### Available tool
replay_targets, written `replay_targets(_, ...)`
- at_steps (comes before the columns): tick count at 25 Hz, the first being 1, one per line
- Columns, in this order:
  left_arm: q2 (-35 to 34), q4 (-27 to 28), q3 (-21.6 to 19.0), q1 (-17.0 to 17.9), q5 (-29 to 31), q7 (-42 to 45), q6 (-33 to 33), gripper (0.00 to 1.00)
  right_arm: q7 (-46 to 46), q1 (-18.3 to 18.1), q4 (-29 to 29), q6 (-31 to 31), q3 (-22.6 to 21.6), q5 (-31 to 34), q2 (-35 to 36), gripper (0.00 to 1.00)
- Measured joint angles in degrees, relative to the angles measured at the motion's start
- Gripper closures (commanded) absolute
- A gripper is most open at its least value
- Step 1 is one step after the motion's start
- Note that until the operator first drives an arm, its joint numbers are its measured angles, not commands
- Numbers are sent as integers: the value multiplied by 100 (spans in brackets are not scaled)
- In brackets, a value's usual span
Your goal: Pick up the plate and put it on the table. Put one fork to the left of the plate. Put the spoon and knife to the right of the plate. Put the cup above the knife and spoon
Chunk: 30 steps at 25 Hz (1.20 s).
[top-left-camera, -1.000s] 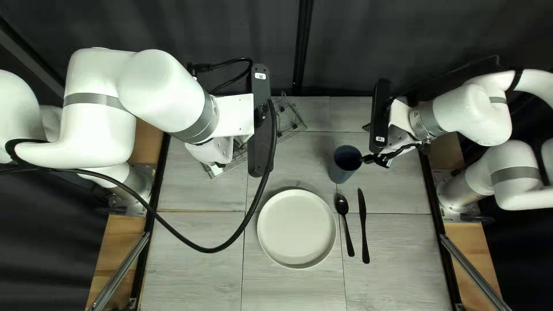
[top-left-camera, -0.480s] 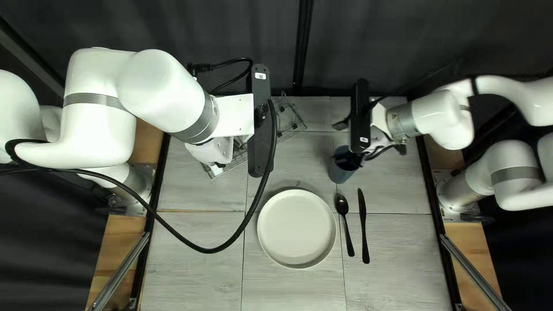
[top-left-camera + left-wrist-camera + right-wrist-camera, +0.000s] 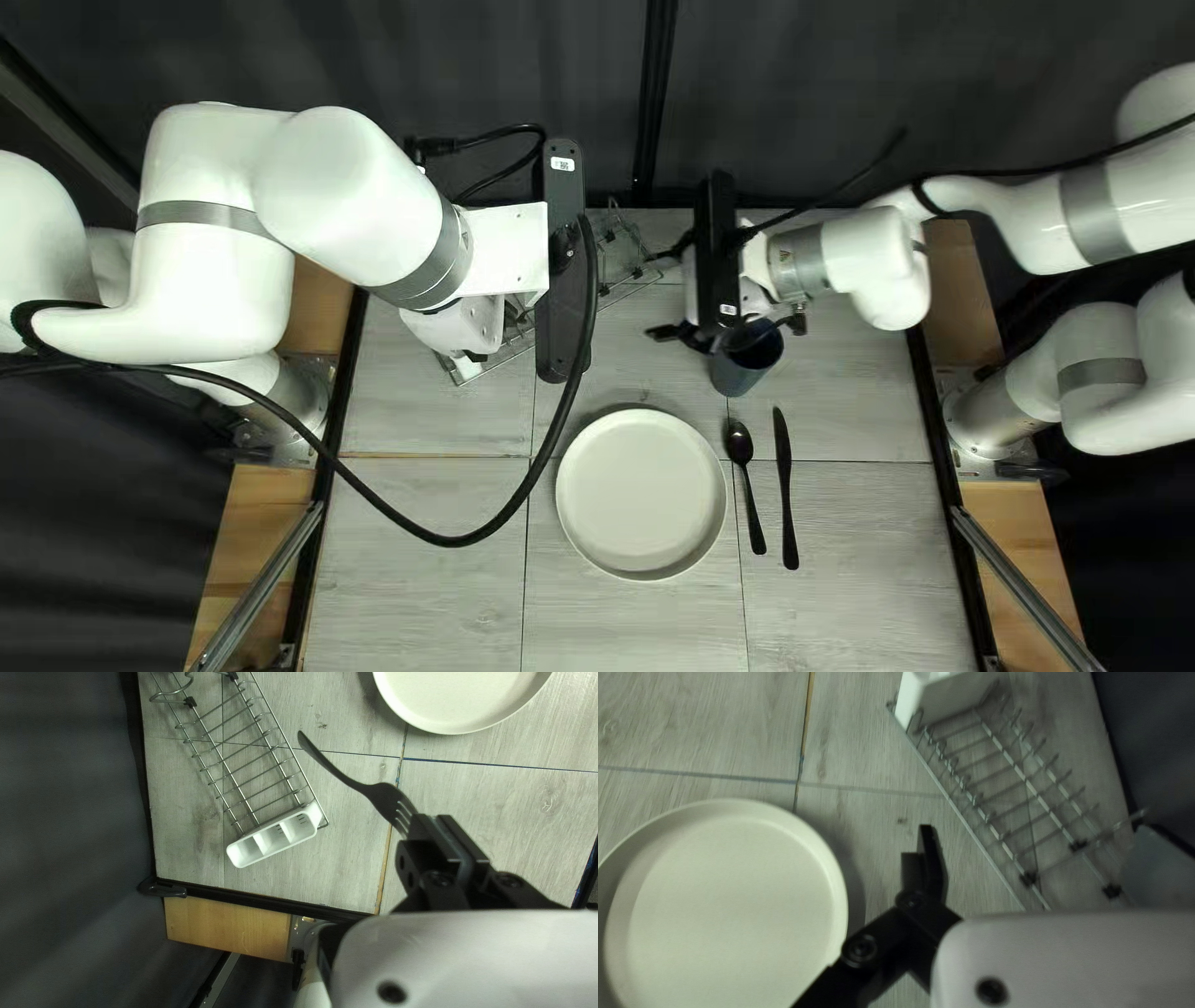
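Left wrist view, fork: up off the table, tines at the fingertips, handle pointing between 10 and 11 o'clock (12 = straight ahead of the fingers).
Left gripper: fingers nearly together, pinching the tine end; handle free.
Fork, handling: judged light, stiff, smooth. Not fragile, but thin enough to slip or pivot in the pads.
Fork, where to hold: present bite is at one end, so the long handle probably levers on it. Neck or mid-handle would balance better. If keeping this bite, lower slowly and level; handle tip could touch first and twist the fork.
Plate: flat on table, top left view; centre of the clock for the lines below. Fork's slot is at 9 o'clock, unfilled.
Spoon: 3 o'clock, just beside plate.
Knife: 3 o'clock, just beyond spoon.
Cup: upright at 1 o'clock, above the cutlery; placement looks adequate.
Right gripper: fingers spread wide, nothing gripped; near cup, so a knock is possible.
Dish rack: 11 o'clock, partly under left arm.
White holder: at rack's end, 9 o'clock from left fingertips.
Step, judged: fork placement is what remains.
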<state>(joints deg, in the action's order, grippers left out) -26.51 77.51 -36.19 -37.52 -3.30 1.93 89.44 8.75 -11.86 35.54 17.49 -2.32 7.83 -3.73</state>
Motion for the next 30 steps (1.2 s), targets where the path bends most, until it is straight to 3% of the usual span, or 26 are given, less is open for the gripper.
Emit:
replay_targets(8, 0, 0, 0, 0, 0, 0, 0, 100, 636, 128, 460, 340, -209, -518, 439, 0)
replay_targets(16, 0, 0, 0, 0, 0, 0, 0, 100, 47, -265, 1167, 650, -383, 715, 1088, 0)
replay_targets(27, 0, 0, 0, 0, 0, 0, 0, 100, -247, -614, 1877, 811, -617, 1445, 1717, 0)
replay_targets(28, 0, 0, 0, 0, 0, 0, 0, 100, -259, -633, 1904, 817, -629, 1477, 1743, 4)
replay_targets(29, 0, 0, 0, 0, 0, 0, 0, 100, -264, -641, 1915, 820, -633, 1490, 1752, 30)
replay_targets(30, 0, 0, 0, 0, 0, 0, 0, 100, -266, -643, 1919, 821, -636, 1495, 1755, 99)
